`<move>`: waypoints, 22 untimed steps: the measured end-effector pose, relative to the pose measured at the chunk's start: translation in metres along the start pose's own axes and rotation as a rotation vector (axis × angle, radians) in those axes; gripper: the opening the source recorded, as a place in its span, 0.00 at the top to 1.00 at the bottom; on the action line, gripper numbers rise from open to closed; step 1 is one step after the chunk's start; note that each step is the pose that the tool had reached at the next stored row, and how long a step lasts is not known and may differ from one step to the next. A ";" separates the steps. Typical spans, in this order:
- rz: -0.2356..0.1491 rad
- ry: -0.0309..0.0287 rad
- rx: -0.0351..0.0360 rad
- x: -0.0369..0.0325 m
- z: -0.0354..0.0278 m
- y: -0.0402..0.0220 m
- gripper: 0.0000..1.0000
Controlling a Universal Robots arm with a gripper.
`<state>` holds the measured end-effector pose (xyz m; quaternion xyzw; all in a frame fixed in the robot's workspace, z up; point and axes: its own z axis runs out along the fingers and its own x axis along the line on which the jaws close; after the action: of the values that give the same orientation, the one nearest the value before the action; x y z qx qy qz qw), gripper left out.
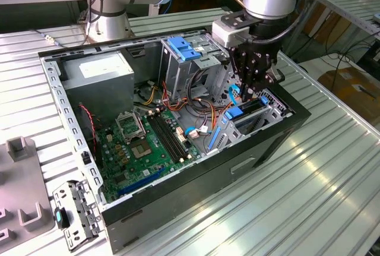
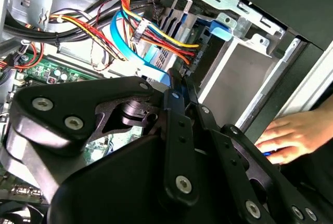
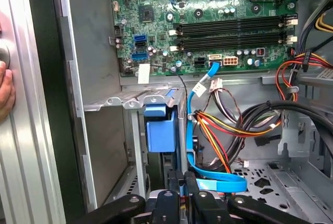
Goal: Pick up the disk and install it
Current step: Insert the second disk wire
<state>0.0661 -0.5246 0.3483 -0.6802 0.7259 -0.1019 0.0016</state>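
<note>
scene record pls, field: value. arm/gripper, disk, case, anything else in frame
gripper: lowered into the open case, over the drive bay at the exterior view's right; fingers nearly closed
disk: blue-edged, standing in the drive bay right below the gripper; whether gripped cannot be told
computer case: lying open on the ribbed metal table
motherboard: exposed, RAM slots visible
cables: orange, yellow, black bundle plus a flat blue cable beside the bay
blue latch: atop the tall metal cage
hand: a person's, resting on the table beside the case
</note>
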 end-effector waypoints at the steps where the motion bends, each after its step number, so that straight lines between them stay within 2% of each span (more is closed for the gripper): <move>1: 0.001 -0.0090 -0.0007 0.0023 0.0004 -0.0001 0.84; 3: 0.003 -0.0235 -0.0018 0.0066 0.0010 -0.0004 0.84; 4: 0.004 -0.0261 -0.0019 0.0077 0.0012 -0.0005 0.84; 9: 0.007 -0.0273 -0.0017 0.0086 0.0017 -0.0029 0.84; 14: 0.007 -0.0274 -0.0016 0.0162 0.0032 -0.0044 0.84; 16: 0.011 -0.0549 -0.0037 0.0164 0.0039 -0.0057 0.84; 17: 0.011 -0.0613 -0.0042 0.0163 0.0059 -0.0054 0.84; 19: 0.012 -0.0686 -0.0048 0.0187 0.0101 -0.0049 0.84; 20: 0.013 -0.0710 -0.0050 0.0224 0.0152 -0.0045 0.84; 22: 0.013 -0.0730 -0.0053 0.0235 0.0182 -0.0041 0.84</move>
<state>0.0710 -0.5507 0.3343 -0.6787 0.7301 -0.0751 0.0269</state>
